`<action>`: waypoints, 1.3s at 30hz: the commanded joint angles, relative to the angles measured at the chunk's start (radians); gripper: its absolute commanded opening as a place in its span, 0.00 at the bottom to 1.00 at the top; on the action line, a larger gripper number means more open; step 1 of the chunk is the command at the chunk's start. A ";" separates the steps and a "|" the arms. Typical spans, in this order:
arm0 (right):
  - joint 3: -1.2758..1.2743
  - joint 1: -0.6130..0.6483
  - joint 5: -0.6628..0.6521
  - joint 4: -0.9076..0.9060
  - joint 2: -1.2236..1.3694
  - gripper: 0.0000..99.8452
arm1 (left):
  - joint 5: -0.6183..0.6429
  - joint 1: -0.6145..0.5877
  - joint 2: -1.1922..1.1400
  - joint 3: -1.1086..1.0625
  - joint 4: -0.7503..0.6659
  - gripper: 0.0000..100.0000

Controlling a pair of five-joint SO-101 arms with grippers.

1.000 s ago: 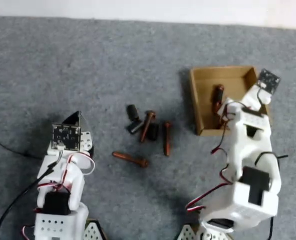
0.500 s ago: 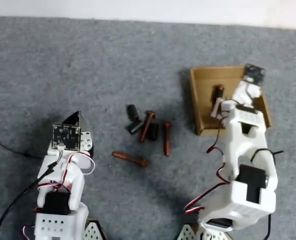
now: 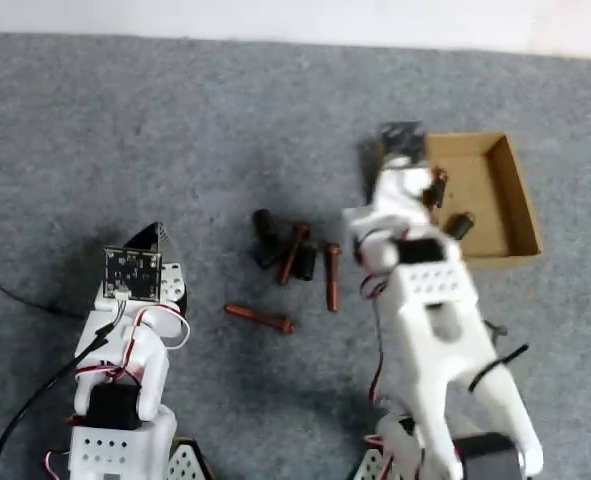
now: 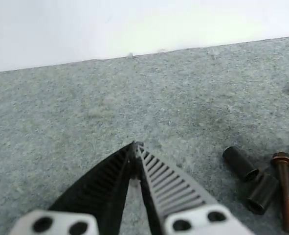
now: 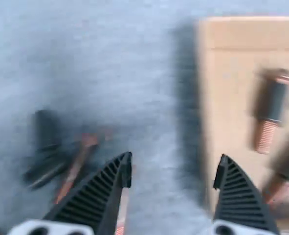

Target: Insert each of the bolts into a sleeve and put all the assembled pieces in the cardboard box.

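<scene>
Has two assembled pieces (image 3: 437,188) in the cardboard box (image 3: 510,185) at far right, leaves three bolts (image 3: 333,277) and sleeves (image 3: 265,222) loose on the table (image 3: 175,120) left of it, right fingers (image 5: 110,191) released, left fingers (image 4: 159,181) clenched empty.

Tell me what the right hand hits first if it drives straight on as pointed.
The right hand, open, would probably meet bare carpet just outside the cardboard box wall, maybe clipping it; depth unclear.
</scene>
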State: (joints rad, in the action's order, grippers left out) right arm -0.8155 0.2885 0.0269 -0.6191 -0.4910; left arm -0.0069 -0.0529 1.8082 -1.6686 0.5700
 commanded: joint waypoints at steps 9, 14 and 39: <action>0.035 0.254 0.152 0.025 0.160 0.25 | 0.000 0.004 0.005 -0.001 -0.021 0.01; 0.124 0.300 0.155 0.024 0.366 0.25 | 0.000 0.004 0.005 -0.002 -0.021 0.01; 0.136 0.163 0.157 0.027 0.407 0.25 | 0.000 0.004 0.005 -0.002 -0.021 0.01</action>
State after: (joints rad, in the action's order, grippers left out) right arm -0.7250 0.4649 0.1726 -0.6130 -0.0767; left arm -0.0069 -0.0529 1.8082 -1.6686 0.5700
